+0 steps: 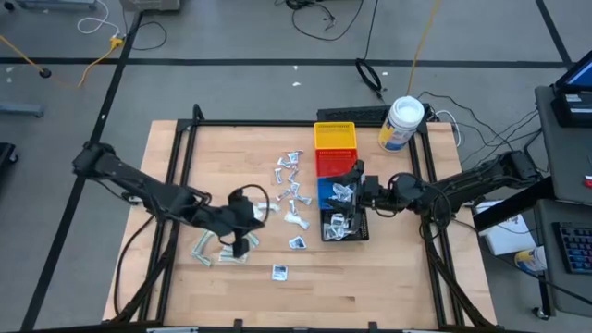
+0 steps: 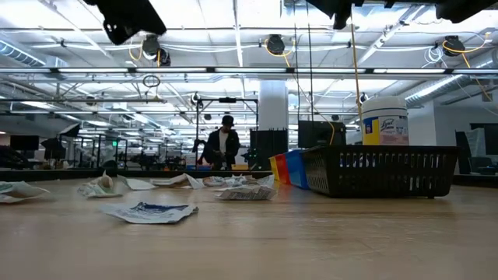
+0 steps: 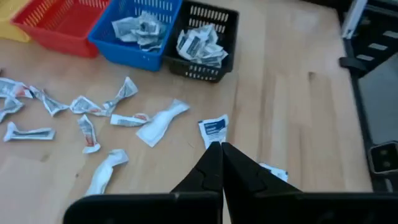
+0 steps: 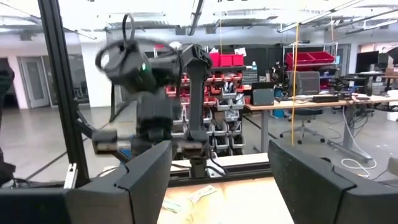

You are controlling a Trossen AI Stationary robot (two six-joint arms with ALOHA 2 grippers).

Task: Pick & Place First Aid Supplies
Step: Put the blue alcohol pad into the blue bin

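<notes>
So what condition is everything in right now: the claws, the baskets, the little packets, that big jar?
Left claw: shut, empty, above the table.
Right claw: open, empty, by the bins.
Yellow bin: looks empty.
Red bin: empty as far as visible.
Blue bin: holds a few packets.
Black bin: holds several packets.
Loose packets: scattered on the table, crumpled.
White jar: upright, lid on.

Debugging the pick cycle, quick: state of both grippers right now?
Left gripper: shut, nothing visible between the fingertips, above the table near the loose packets.
Right gripper: open, empty, by the bins.
</notes>
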